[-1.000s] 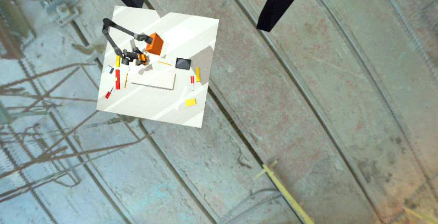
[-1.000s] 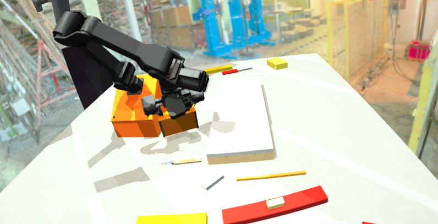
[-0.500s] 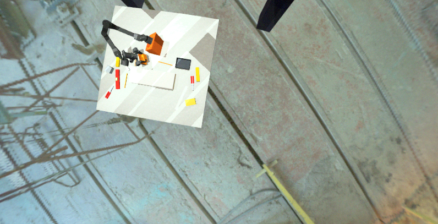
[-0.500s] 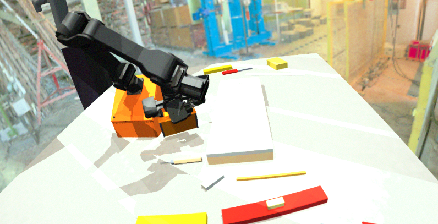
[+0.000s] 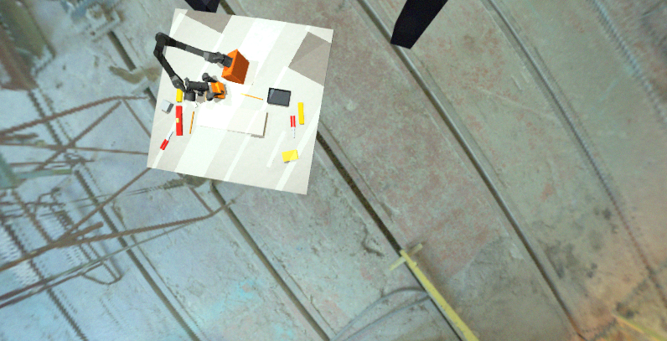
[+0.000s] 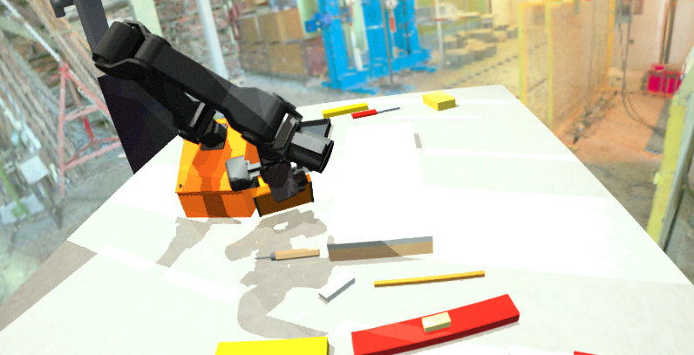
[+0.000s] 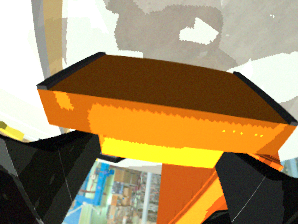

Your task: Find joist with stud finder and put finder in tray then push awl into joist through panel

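My gripper (image 5: pixel 214 90) (image 6: pixel 279 182) (image 7: pixel 161 136) is shut on the orange stud finder (image 5: pixel 218 88) (image 6: pixel 286 202) (image 7: pixel 170 127). It holds the stud finder tilted above the table, beside the orange mount block, with its brown face towards the exterior camera. The pale floor panel (image 5: pixel 247 125) (image 6: pixel 378 182) lies beyond it to the right in the exterior view. The awl (image 6: pixel 296 254) lies on the table near the panel's near left corner, with its tip pointing left. The black tray (image 5: pixel 279 96) (image 6: pixel 324 125) is partly hidden behind the arm in the exterior view. No hole can be made out in the panel.
The orange mount block (image 5: pixel 236 65) (image 6: pixel 214 204) carries the arm. A pencil (image 5: pixel 191 122) (image 6: pixel 429 279), a white block (image 6: pixel 336 287) and a red level (image 5: pixel 178 127) (image 6: pixel 398 335) lie near the awl's side. Another pencil (image 5: pixel 251 96) lies between block and tray. Screwdrivers and yellow blocks lie around.
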{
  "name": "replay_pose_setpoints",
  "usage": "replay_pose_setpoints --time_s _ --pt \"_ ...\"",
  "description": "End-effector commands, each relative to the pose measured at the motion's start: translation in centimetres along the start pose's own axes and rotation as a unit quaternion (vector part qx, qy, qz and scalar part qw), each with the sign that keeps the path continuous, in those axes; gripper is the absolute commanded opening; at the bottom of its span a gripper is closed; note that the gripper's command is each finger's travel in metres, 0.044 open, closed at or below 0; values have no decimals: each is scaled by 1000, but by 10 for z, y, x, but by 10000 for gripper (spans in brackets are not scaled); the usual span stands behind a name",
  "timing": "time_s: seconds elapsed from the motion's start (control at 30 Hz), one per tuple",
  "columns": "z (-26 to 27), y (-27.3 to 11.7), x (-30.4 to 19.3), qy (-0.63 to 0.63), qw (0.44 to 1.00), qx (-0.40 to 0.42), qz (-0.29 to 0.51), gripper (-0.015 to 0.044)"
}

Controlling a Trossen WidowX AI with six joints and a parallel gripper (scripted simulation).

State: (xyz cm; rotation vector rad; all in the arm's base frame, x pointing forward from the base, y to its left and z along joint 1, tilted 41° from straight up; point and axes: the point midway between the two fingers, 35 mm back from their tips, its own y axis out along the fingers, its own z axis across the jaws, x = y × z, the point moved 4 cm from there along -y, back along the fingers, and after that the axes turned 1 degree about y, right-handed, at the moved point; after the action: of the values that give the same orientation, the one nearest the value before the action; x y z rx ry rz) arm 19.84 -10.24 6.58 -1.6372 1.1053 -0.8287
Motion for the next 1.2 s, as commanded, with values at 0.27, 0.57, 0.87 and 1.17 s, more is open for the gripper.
replay_pose_setpoints --time_s 0.27,0.57,0.87,1.17 --pt "1 0 6 -2 999 1 50 0" --pt "1 0 9 -3 997 0 74 0" --pt "1 1 14 -3 994 -1 107 0" --pt "1 2 18 -3 990 0 140 0"
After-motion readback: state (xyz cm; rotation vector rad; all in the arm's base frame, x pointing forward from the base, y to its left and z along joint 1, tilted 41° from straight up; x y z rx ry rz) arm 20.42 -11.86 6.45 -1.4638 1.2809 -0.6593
